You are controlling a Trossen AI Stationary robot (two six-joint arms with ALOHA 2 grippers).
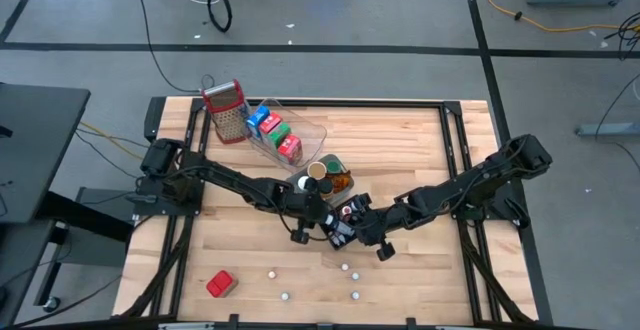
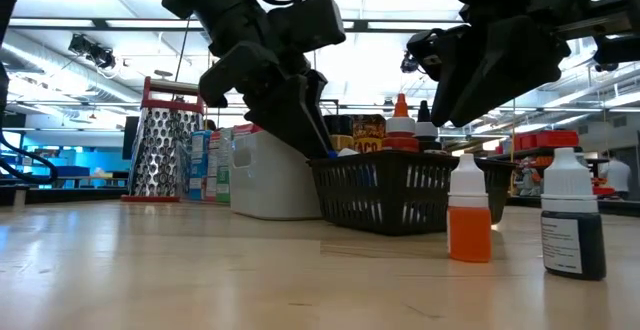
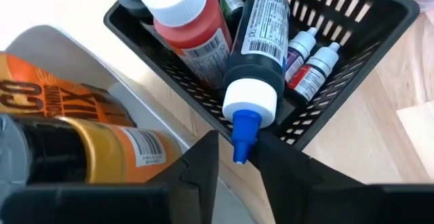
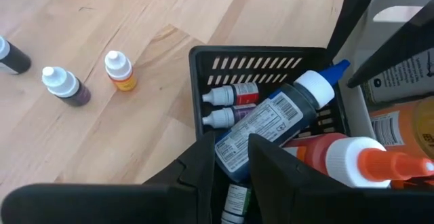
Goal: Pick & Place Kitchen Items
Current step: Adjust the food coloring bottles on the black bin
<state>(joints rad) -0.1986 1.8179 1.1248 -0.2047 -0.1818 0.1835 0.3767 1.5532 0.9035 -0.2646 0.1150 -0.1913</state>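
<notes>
A dark bottle (image 3: pixel 256 47) with a white collar and blue nozzle lies tilted in the black basket (image 3: pixel 352 81), its nozzle poking over the rim. Beside it in the basket leans a red bottle (image 3: pixel 193 27) with a white-and-orange cap; two small dropper bottles (image 3: pixel 313 71) lie under the dark one. Outside the basket, on the wood, small droppers stand upright — an orange one (image 2: pixel 470 210) and a dark one (image 2: pixel 572 220).

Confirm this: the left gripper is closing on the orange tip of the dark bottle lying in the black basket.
Not quite: the tip is blue. The left wrist view shows the left gripper closing on the blue tip of the dark bottle lying in the black basket.
</notes>
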